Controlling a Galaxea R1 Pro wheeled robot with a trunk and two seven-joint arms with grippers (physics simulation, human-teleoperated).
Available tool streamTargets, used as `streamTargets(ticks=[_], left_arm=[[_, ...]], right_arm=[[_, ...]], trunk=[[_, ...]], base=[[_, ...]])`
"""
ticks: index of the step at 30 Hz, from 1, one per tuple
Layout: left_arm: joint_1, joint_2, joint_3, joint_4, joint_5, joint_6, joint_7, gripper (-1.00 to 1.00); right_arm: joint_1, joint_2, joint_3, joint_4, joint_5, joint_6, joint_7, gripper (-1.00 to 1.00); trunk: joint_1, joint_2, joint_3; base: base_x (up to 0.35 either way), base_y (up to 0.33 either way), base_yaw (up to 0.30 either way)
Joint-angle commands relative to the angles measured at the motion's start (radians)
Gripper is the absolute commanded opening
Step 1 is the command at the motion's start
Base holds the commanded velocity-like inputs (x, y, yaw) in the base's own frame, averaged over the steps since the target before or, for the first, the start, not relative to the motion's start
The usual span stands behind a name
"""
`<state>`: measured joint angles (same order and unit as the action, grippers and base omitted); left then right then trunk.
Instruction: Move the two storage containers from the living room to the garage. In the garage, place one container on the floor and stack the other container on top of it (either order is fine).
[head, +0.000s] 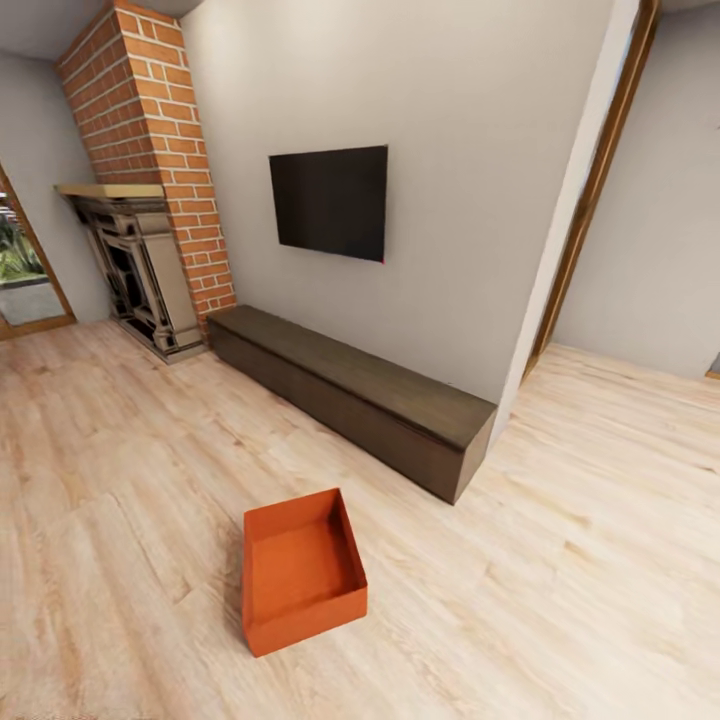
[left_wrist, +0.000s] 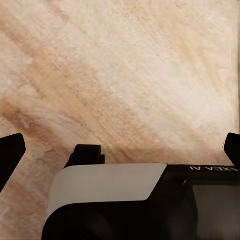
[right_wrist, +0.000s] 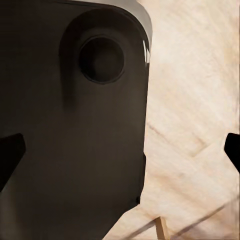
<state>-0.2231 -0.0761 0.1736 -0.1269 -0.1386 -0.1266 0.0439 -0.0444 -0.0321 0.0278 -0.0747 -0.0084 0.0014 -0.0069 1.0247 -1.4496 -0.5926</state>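
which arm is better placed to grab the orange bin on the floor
Left, marginally. The orange bin sits on the wood floor left of the head view's centre, so on the left arm's side. Neither arm has reached it; both wrist views show bare planks.

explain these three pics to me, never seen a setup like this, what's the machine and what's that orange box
These are simulator renders from a wheeled robot with two arms. The big picture comes from a camera on its head, looking down into a living room: a brick fireplace, a black wall TV, a long dark cabinet and one orange storage container, open-topped and empty, sitting on the wood floor. The other two pictures come from cameras near each arm's fingers. In the left wrist view the dark fingertips sit wide apart at the edges, above bare floor and part of the robot's body. The right wrist view looks the same, with fingertips apart. Nothing is held.
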Motion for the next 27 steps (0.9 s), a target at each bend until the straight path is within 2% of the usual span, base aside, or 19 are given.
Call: streamTargets(ticks=[1,13,22,27], left_arm=[[-0.001,-0.001,0.007,0.001,-0.011,-0.004,0.004,1.00],[-0.001,-0.002,0.007,0.001,-0.013,-0.013,0.003,1.00],[-0.001,-0.002,0.006,0.001,-0.013,-0.016,0.002,1.00],[-0.001,-0.002,0.006,0.001,-0.013,-0.016,0.002,1.00]], right_arm=[[0.000,0.000,0.003,-0.001,-0.001,0.000,-0.001,1.00],[0.000,0.001,0.003,-0.001,-0.001,0.000,-0.001,1.00],[0.000,0.003,0.003,-0.001,-0.001,0.000,-0.001,1.00],[0.000,0.003,0.003,-0.001,-0.001,0.000,-0.002,1.00]], trunk=[[0.000,0.000,-0.001],[0.000,0.000,-0.007],[0.000,0.000,-0.011],[0.000,0.000,-0.013]], base=[[0.194,-0.287,0.279],[0.138,-0.314,0.279],[0.024,-0.330,0.279],[0.002,-0.181,0.279]])
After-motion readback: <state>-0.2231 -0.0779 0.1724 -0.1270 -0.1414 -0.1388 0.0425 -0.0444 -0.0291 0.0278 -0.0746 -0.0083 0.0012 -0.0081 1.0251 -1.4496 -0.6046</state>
